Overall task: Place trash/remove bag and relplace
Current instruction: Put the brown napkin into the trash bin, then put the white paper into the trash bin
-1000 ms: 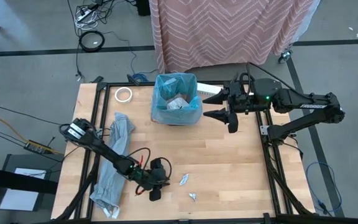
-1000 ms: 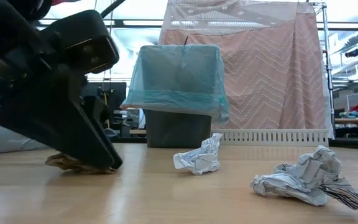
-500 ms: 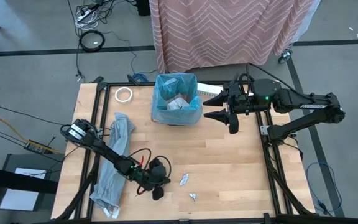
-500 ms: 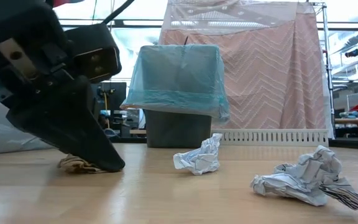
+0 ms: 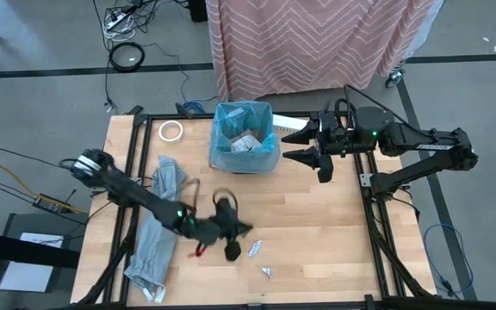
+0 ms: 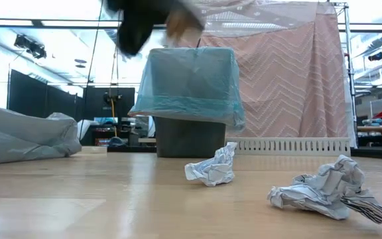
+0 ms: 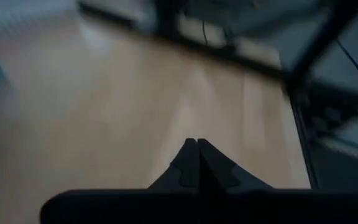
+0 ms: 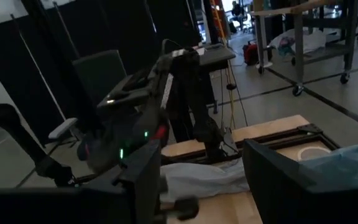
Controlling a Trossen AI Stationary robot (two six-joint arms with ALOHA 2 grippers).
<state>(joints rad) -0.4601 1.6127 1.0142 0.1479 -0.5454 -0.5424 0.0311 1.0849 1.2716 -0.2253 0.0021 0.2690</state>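
Note:
The dark bin [image 6: 190,137], lined with the blue bag [image 5: 244,129], stands at the table's far middle with trash inside. My left gripper [image 5: 241,228] hangs shut above the near middle of the table and shows blurred at the top of the low view [image 6: 152,20], with a brown paper scrap [image 6: 182,21] at its tip. Two white crumpled trash pieces [image 5: 254,248] [image 5: 268,272] lie on the wood just beyond it. My right gripper [image 5: 301,146] waits open, level, right of the bin. My left gripper carries the brown paper scrap [image 6: 182,21] at its fingertips, lifted clear of the table. The blur hides how the fingers lie on it, and in the left wrist view the shut fingers [image 7: 197,158] show no paper.
A pale grey plastic bag [image 5: 158,220] lies along the table's left side. A roll of tape [image 5: 171,130] sits at the far left. A pink striped cloth [image 5: 317,43] hangs behind the table. Bare wood lies between the bin and the loose pieces.
My left gripper has risen from the tabletop and swung a little toward the far and right edges, tipping up from pointing steeply down. The brown scrap that lay under its fingers has left the table with it. The white pieces have stayed put.

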